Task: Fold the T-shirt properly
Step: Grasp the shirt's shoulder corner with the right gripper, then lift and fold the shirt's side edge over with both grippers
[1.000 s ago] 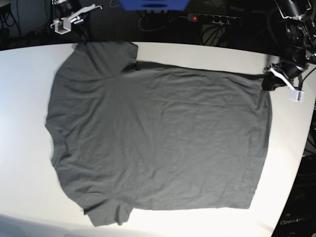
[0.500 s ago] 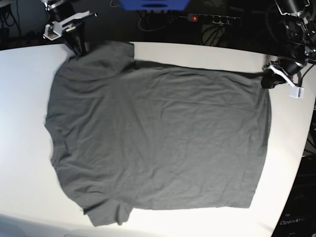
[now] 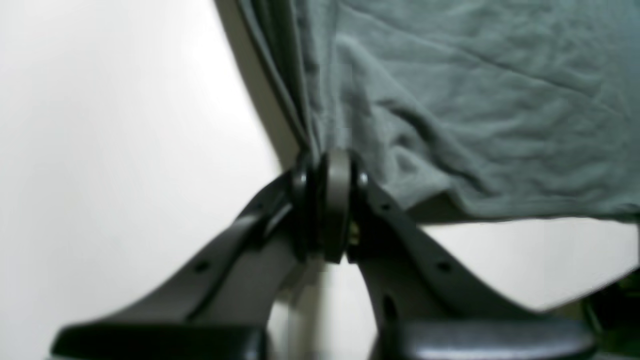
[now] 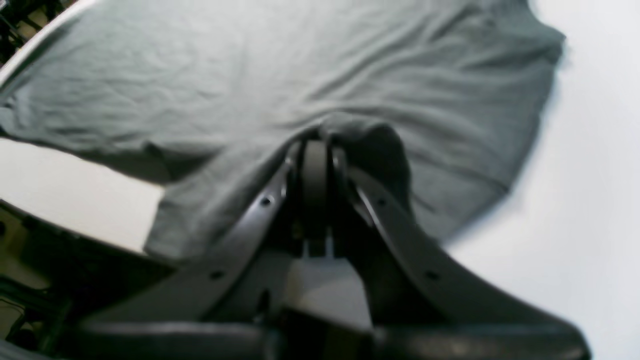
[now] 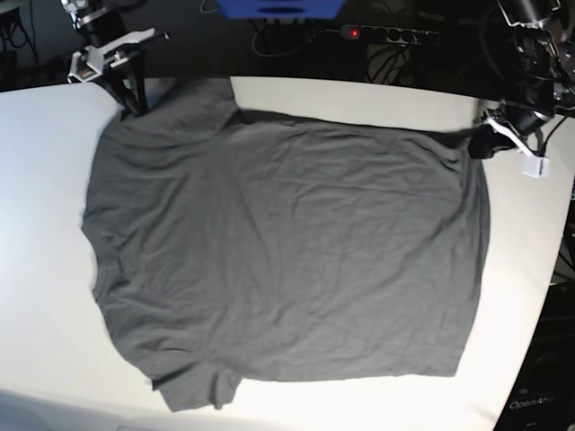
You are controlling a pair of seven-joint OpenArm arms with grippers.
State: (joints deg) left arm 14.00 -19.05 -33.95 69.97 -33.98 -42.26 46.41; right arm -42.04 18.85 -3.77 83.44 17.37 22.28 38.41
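Since the earlier frames, the far sleeve has been drawn up and outward and the far hem corner pulled inward, so the T-shirt [image 5: 287, 251] now shows tension along its far edge while the rest lies flat on the white table [image 5: 45, 341]. At the base view's left, the right gripper [image 5: 133, 101] is seen clamped on the sleeve fabric, its jaws pressed together in the right wrist view. At the right, the left gripper [image 5: 482, 144] is likewise closed on the hem corner. Thin fabric could be pulled free of either pinch if the lift is uneven, and the fold could be skewed if one arm leads the other.
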